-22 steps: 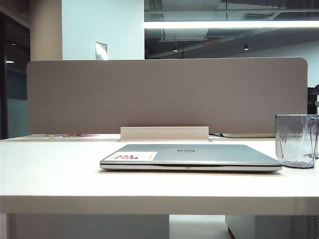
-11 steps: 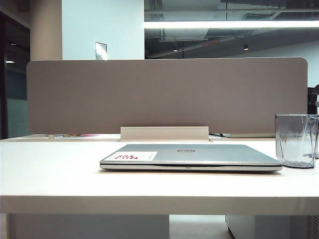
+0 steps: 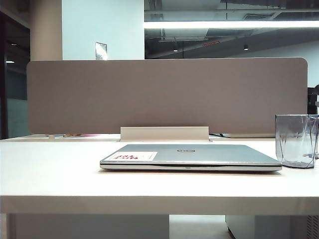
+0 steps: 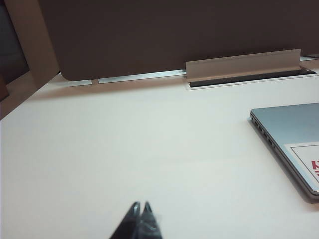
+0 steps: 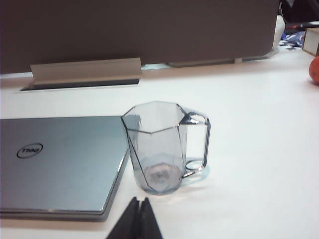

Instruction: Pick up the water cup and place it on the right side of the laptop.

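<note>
The water cup [image 3: 297,141], clear and grey-tinted with faceted sides, stands upright on the white table just right of the closed silver laptop [image 3: 189,157]. In the right wrist view the cup [image 5: 157,147] has its loop handle turned away from the laptop [image 5: 60,162]. My right gripper [image 5: 140,200] is shut and empty, a short way in front of the cup and apart from it. My left gripper [image 4: 140,204] is shut and empty over bare table, well off the laptop's [image 4: 294,144] corner. Neither gripper shows in the exterior view.
A grey-brown divider panel [image 3: 167,94] runs along the back of the table, with a pale cable flap [image 3: 164,133] at its foot. An orange round object [image 5: 314,69] sits at the far right table edge. The table's front edge [image 3: 159,204] is near the camera.
</note>
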Available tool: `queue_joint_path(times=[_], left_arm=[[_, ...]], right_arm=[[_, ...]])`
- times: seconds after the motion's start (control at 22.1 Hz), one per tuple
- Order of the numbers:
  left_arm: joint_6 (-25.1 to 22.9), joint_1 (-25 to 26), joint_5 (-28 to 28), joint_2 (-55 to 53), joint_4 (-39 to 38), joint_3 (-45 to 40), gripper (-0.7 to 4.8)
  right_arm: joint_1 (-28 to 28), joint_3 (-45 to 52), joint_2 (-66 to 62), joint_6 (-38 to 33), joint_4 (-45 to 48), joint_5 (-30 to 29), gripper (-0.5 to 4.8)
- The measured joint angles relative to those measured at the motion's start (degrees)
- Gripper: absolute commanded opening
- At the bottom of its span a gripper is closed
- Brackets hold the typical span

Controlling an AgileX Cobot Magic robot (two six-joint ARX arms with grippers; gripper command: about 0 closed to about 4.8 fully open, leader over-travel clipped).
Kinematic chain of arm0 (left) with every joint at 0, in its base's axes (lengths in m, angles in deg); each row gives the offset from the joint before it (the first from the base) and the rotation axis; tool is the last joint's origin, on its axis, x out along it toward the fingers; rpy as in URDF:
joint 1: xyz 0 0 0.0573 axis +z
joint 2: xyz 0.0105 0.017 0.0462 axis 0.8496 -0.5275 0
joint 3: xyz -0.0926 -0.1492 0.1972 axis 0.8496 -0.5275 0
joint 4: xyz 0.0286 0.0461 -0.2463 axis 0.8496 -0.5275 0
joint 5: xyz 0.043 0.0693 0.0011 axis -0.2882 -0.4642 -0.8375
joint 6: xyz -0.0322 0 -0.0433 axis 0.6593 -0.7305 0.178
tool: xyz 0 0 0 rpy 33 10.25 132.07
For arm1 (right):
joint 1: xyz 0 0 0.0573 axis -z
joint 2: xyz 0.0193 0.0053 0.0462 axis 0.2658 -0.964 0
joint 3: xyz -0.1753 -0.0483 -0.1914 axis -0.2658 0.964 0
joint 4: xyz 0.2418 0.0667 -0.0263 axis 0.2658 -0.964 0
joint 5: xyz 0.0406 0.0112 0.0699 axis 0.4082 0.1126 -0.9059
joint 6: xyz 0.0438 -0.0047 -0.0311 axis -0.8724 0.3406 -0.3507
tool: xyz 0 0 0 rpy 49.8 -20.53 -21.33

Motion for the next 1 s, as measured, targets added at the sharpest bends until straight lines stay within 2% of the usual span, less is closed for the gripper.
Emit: queue_joint_path(times=[0.54, 0.73, 1.0], left_arm=[[0.0, 0.0, 0.0, 0.0, 0.0, 0.0, -0.05], [0.0, 0.0, 0.0, 0.0, 0.02, 0.0, -0.05], [0.0, 0.0, 0.02, 0.02, -0.02, 0.0, -0.05]], right_arm=[[0.22, 0.0, 0.0, 1.14, -0.13, -0.02, -0.08], [6.1, 0.0, 0.02, 1.31, -0.24, -0.61, -0.08], [6.64, 0.0, 0.0, 1.16, -0.31, -1.68, -0.08]])
